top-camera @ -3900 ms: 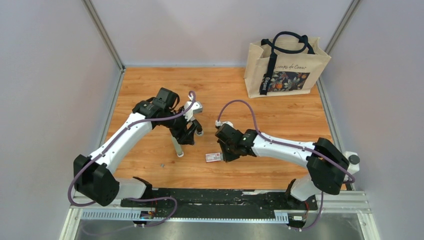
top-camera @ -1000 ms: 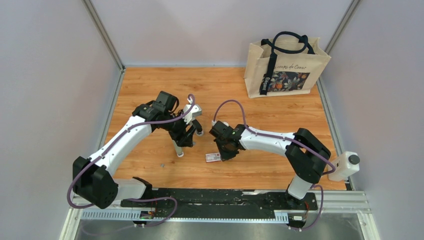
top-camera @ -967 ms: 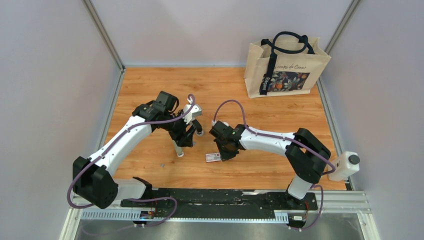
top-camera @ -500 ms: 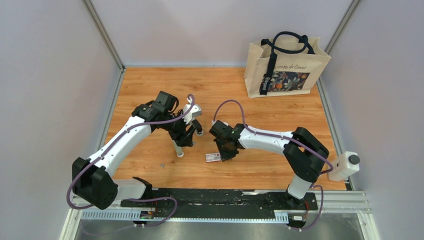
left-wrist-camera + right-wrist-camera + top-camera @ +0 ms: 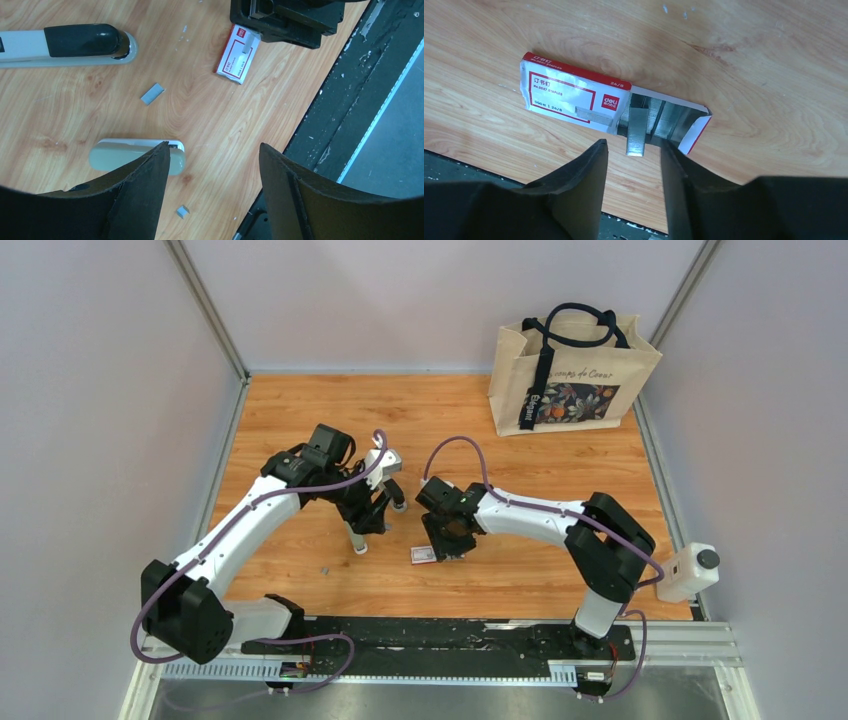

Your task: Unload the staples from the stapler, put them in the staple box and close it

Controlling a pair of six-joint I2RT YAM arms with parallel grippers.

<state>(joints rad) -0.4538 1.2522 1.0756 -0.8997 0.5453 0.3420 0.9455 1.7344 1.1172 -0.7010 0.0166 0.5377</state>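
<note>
Two staplers lie closed on the wood table under my left gripper (image 5: 372,510). In the left wrist view one's pale grey arm with a black grip and silver tip (image 5: 85,44) lies at upper left. The second, pale green stapler lies partly behind my left finger (image 5: 145,190). The left gripper (image 5: 214,146) is wide open and empty. My right gripper (image 5: 443,540) hovers open at the red-and-white staple box (image 5: 569,97), whose end is open. A silver staple strip (image 5: 636,131) pokes out toward the gap between the right fingertips, untouched.
A short loose staple strip (image 5: 152,93) and a tiny staple bit (image 5: 182,211) lie on the wood. The black base rail (image 5: 350,100) runs along the table's near edge. A beige tote bag (image 5: 570,375) stands at the back right.
My right gripper has shifted a little left and away over the staple box, and the right arm's elbow has swung in. The left arm has hardly moved.
</note>
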